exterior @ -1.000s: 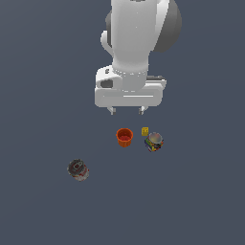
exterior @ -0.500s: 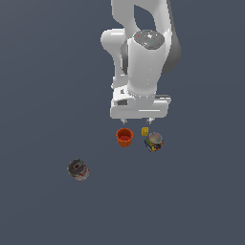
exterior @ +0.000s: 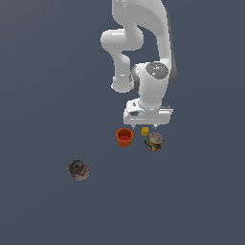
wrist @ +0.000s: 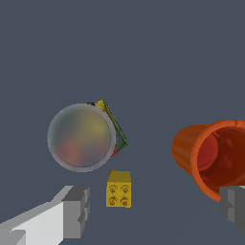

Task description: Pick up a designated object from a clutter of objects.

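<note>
Hovering right over the cluster, the gripper (exterior: pixel 144 126) has its jaws spread wide with nothing between them, and the tiny yellow brick (wrist: pixel 118 189) sits on the table (exterior: pixel 43 72) in the gap below, studs up. In the wrist view the brick is just beside the multicoloured can (wrist: pixel 85 137), which stands upright with a shiny, blurry lid, so you can't see anything inside. On the brick's other side is the orange-red cup (wrist: pixel 210 155), open mouth showing a reddish inside with nothing in it that I can make out. In the exterior view the brick (exterior: pixel 145 131) is between cup (exterior: pixel 124 137) and can (exterior: pixel 154 141). The dark grey-and-red can (exterior: pixel 77 169) is well apart, off toward the exterior view's left
</note>
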Robot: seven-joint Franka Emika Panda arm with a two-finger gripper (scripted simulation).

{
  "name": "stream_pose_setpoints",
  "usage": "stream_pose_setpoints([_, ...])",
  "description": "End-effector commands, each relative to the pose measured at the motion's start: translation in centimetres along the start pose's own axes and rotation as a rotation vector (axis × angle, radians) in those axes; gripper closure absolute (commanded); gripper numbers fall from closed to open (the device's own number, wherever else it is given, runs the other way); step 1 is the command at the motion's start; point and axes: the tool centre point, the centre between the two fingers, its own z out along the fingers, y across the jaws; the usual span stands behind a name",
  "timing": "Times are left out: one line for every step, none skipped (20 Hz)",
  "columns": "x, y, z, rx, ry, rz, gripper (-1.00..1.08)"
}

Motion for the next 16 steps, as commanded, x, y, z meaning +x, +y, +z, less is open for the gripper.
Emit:
stream_pose_setpoints([-1.2,-0.8,1.8,0.001,-0.002,0.007,-0.92])
stream_pose_setpoints([-1.7,-1.1,2.3,0.001,-0.003,0.009,-0.92])
stream_pose_setpoints([-2.1,-1.3,2.9,0.001,-0.003,0.011,-0.92])
stream_pose_setpoints([-2.5,-1.5,3.3,0.001,-0.004,0.013,-0.92])
stream_pose_setpoints([-2.8,-1.7,3.8,0.001,-0.005,0.014,-0.92])
stream_pose_setpoints([-3.2,-1.9,4.2,0.000,-0.006,0.016,-0.92])
stream_pose_setpoints([-3.5,-2.0,4.5,0.000,-0.006,0.017,-0.92])
stream_pose_setpoints([-3.7,-2.1,4.8,0.000,-0.007,0.019,-0.92])
stream_pose_setpoints([-4.0,-2.2,5.1,0.000,-0.007,0.020,-0.92])
stream_pose_setpoints([-4.2,-2.3,5.3,0.000,-0.007,0.020,-0.92])
stream_pose_setpoints([-4.3,-2.4,5.4,0.000,-0.008,0.021,-0.92])
stream_pose_setpoints([-4.5,-2.4,5.6,0.000,-0.008,0.022,-0.92])
stream_pose_setpoints([-4.6,-2.5,5.7,0.000,-0.008,0.022,-0.92])
stream_pose_setpoints([-4.6,-2.5,5.7,0.000,-0.008,0.022,-0.92])
stream_pose_setpoints([-4.6,-2.5,5.8,0.000,-0.008,0.022,-0.92])
stream_pose_setpoints([-4.6,-2.4,5.7,-0.001,-0.009,0.021,-0.92])
